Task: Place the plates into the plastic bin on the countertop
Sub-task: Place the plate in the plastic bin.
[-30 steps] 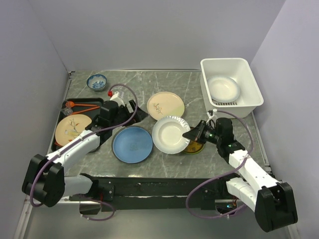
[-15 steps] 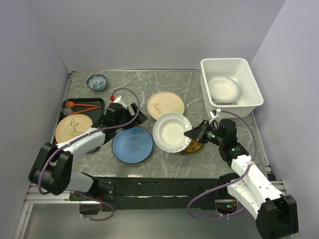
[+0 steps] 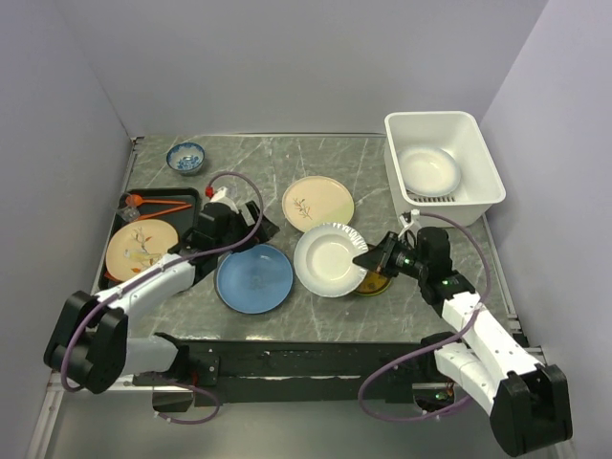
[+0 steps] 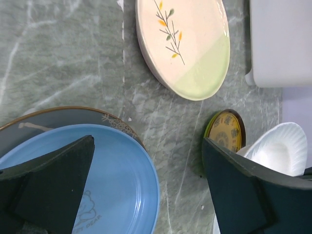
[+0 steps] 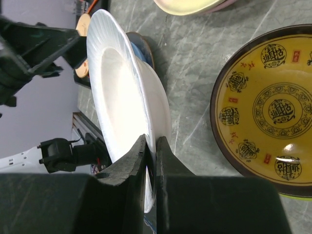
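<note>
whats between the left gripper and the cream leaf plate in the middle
Just bare countertop between the left gripper and the cream leaf plate, clearest in the left wrist view.

Wht plate (image 5: 122, 92) glossy, ribbed rim; countertop (image 5: 195, 53) matt; bin (image 3: 432, 116) smooth plastic.

Left gripper (image 4: 147, 140): 2 fingers (image 4: 48, 185) spread over round blue plate (image 4: 112, 185); cream leaf-sprig plate (image 4: 187, 46) beyond; small yellow-patterned plate (image 4: 225, 130) beside white fluted plate (image 4: 280, 148).

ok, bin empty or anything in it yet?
Not empty. One white plate lies flat on the floor of the plastic bin; nothing else shows inside.
</note>
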